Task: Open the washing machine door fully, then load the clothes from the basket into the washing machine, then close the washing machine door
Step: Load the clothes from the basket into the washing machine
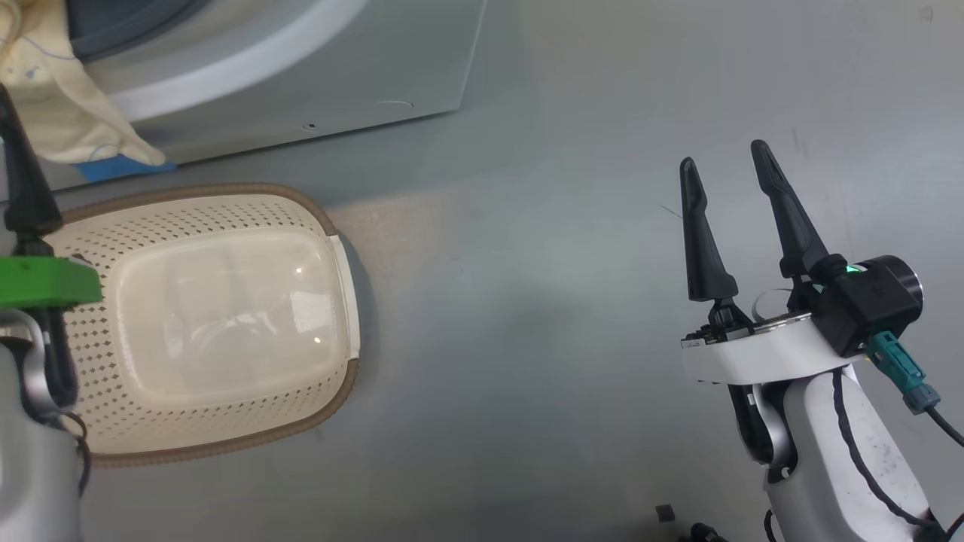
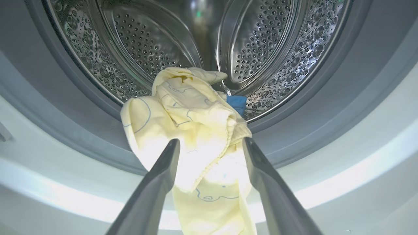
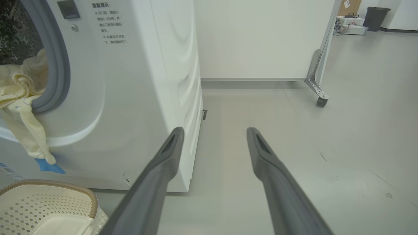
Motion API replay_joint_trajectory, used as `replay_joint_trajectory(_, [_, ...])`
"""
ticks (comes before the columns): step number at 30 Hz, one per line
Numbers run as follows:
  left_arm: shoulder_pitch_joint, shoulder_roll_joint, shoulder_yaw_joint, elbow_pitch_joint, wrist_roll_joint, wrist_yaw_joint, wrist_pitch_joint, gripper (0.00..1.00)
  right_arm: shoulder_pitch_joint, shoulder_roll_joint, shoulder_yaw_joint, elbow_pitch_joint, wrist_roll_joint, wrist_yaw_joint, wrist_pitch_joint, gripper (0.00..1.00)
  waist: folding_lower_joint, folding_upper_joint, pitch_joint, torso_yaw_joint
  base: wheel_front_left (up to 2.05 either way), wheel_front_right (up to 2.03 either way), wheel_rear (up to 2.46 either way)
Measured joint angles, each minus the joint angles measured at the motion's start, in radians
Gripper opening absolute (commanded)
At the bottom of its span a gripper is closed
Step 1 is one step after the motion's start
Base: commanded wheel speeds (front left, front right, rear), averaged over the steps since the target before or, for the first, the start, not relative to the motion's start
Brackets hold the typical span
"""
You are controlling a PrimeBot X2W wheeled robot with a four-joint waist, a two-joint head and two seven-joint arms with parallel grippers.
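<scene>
Left gripper [image 2: 211,141] wide open astride clothes [image 2: 183,111], right gripper [image 1: 723,156] wide open, empty; clothes hang over gasket [image 2: 65,104], so could slide out or get pinched at closing.

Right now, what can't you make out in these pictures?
- Left wrist view: the pale yellow garment covers the lower front of the drum; its hanging end runs off the bottom edge.
- Head view: the left arm covers the left side of the basket.
- Right wrist view: the printed notice on the washing machine is too small to read.
</scene>
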Motion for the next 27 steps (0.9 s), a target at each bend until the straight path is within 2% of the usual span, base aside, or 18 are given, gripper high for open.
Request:
replay_joint_trajectory(5, [0.095,-0.051,-0.018,-0.038,0.0,0.016,0.0,1.0,0.019,-0.005,-0.012,0.008,-0.009,0.007,0.0,1.0,0.0,0.0,-0.04,0.022,0.0,0.0,0.0])
replay_joint_trajectory(13, [0.211,-0.113,-0.053,-0.089,0.0,0.015,0.0,1.0,0.036,-0.007,-0.013,0.04,-0.023,0.026,0.0,1.0,0.0,0.0,-0.09,0.06,0.0,0.0,0.0])
replay_joint_trajectory(19, [0.261,-0.126,-0.063,-0.116,0.009,0.014,0.0,1.0,0.039,-0.005,-0.008,0.056,-0.034,0.042,0.0,1.0,0.0,0.0,-0.127,0.073,0.0,0.0,0.0])
replay_joint_trajectory(27, [0.343,-0.13,-0.086,-0.118,0.028,0.014,0.0,1.0,0.067,-0.004,-0.018,0.064,-0.034,0.042,0.0,1.0,0.0,0.0,-0.177,0.078,0.0,0.0,0.0])
